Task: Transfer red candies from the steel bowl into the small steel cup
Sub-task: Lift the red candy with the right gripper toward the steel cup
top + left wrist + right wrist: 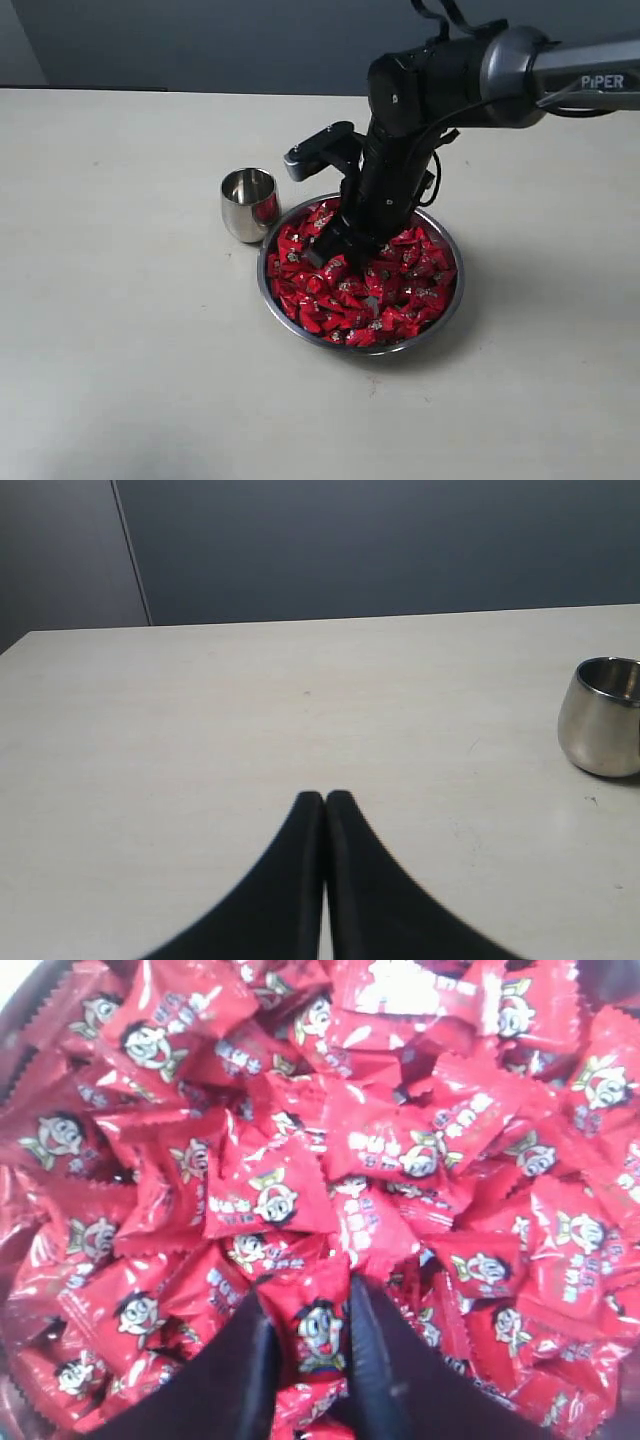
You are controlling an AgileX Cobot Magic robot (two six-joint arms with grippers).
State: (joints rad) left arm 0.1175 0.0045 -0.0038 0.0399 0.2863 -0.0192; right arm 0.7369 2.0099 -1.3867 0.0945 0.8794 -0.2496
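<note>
Item count, present configuration:

- Worktop point(120, 330): one.
- Steel bowl point(370, 349): one.
- Small steel cup point(249, 205): one.
- Red candies point(400, 290): several dozen, heaped in overlapping layers. An exact count cannot be made.
- Arm point(560, 65): one in the exterior view.
- Pincers: two. The right pincer point(308, 1300) appears in the exterior and right wrist views. The left pincer point(325, 798) appears in the left wrist view only.
- Fingers point(240, 1380) per pincer: two.
- Candies between the fingers of the right pincer: one.
</note>
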